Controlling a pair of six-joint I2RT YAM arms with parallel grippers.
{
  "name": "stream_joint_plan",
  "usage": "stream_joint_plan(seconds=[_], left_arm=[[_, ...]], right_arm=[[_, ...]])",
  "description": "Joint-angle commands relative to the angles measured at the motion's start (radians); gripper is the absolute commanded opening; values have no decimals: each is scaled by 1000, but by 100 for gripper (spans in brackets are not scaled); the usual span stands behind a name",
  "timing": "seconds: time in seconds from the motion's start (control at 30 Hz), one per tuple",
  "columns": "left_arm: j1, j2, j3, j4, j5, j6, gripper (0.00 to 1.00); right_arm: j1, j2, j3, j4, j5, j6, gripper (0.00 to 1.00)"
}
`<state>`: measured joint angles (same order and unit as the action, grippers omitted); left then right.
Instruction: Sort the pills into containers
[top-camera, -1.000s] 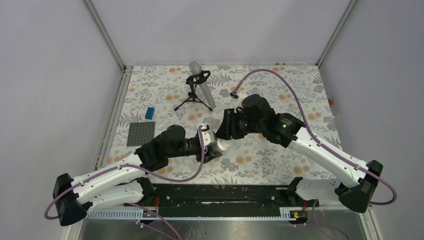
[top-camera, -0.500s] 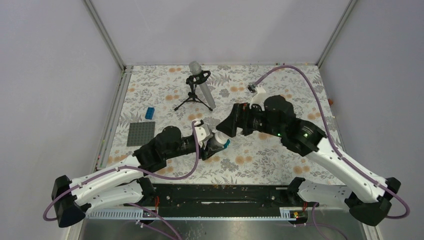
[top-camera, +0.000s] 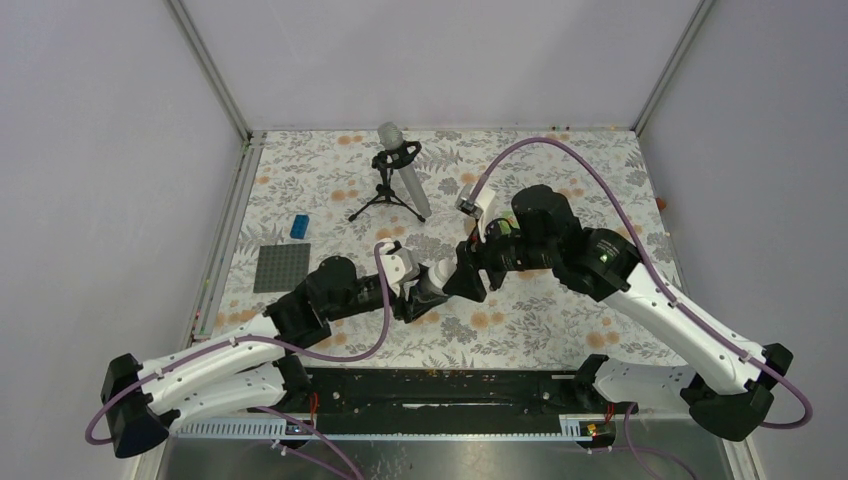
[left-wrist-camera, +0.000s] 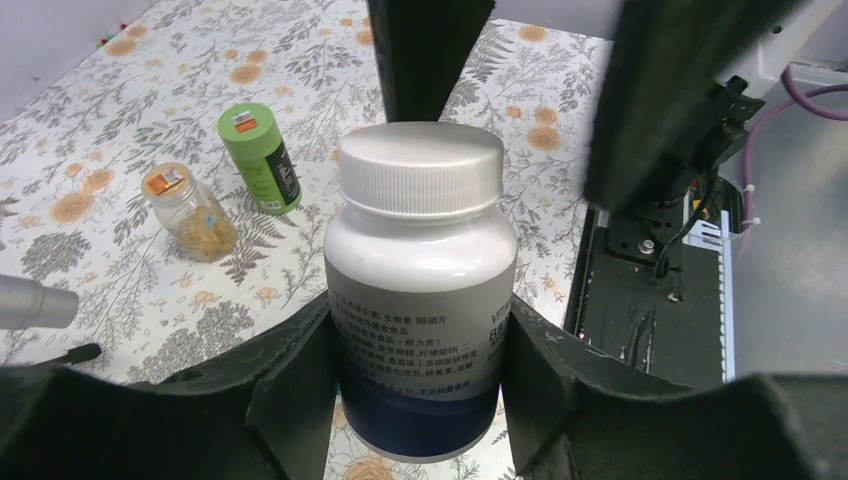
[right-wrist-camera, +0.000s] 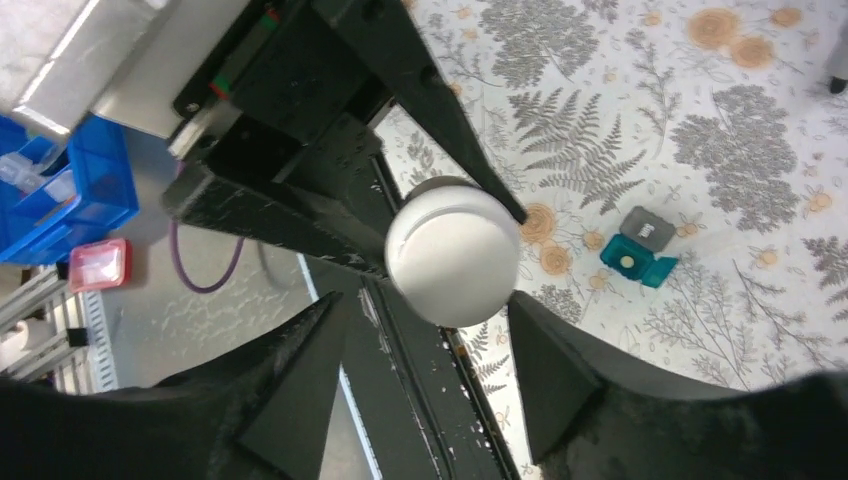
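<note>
Between L end effector (left-wrist-camera: 420, 400) fingers (left-wrist-camera: 290, 400) — white pill bottle (left-wrist-camera: 420, 270), firm grip; R end effector (right-wrist-camera: 435, 330) wide, astride cap (right-wrist-camera: 452, 250).

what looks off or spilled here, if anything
Nothing spilled or damaged. The white bottle is capped in the left pincer; the green bottle and small jar stand upright. Only oddity: the teal pill case lies open on the table, one pill inside.

Floral table (top-camera: 300, 180): mic tripod (top-camera: 387, 196) upper centre; blue block (top-camera: 299, 226), grey plate (top-camera: 281, 267) at left; green bottle (left-wrist-camera: 259, 158) beside clear jar (left-wrist-camera: 189, 212); teal box (right-wrist-camera: 638, 261).
</note>
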<state>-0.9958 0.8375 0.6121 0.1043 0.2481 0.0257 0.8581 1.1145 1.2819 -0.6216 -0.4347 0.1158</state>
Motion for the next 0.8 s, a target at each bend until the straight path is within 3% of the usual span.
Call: stream_joint_plan(seconds=[0.0,0.07,0.17,0.5,0.77], left_arm=[[-1,7,-4,131,22,-4,0],[-1,18,4,130,21,5,0],[-1,32,13,125,46,25,0],[-1,47,11,151,151,92,0],[-1,38,-21,202,134,84,0]], right_arm=[[-4,-4,54,-17,8,-78,55],[-4,11,90,-34,15,-44,45],[-4,30,111,-33,25,8,41],[-4,96,122,-35,372,174,57],[-30,168,196,-87,514,286,63]])
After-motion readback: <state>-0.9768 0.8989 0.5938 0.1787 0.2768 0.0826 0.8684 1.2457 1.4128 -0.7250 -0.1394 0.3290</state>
